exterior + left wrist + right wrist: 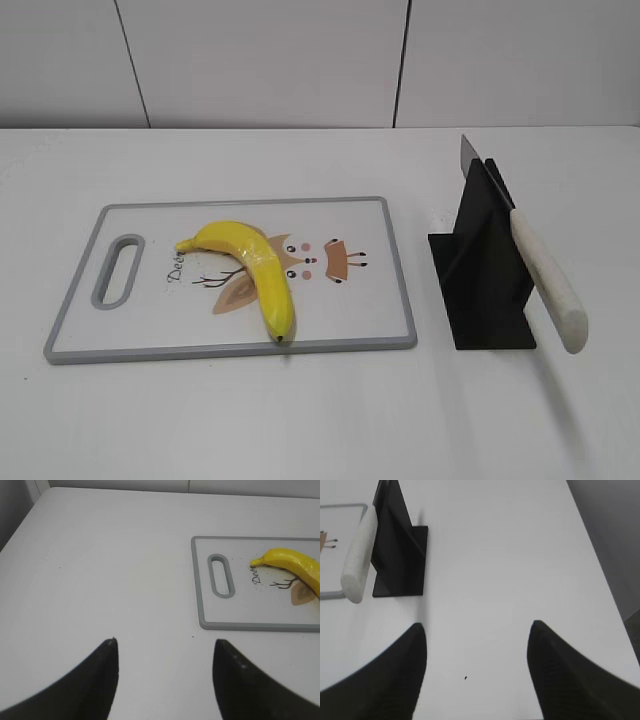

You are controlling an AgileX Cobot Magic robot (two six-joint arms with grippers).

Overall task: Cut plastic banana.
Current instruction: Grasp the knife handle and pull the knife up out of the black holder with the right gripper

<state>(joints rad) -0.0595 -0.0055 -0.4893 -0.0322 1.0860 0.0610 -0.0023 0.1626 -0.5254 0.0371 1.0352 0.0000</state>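
The left gripper hangs released over the white table, jaws spread, clear of the cutting board's handle end. The right gripper is likewise released, empty, off to the far side of the stand from the board. One cutting board, grey-rimmed with a deer cartoon, carries one plastic banana: glossy bright yellow, curved, short stem toward the board's handle slot, dark tip at the board's near edge. Beside the board stands one black stand holding one knife, white-handled, leaning.
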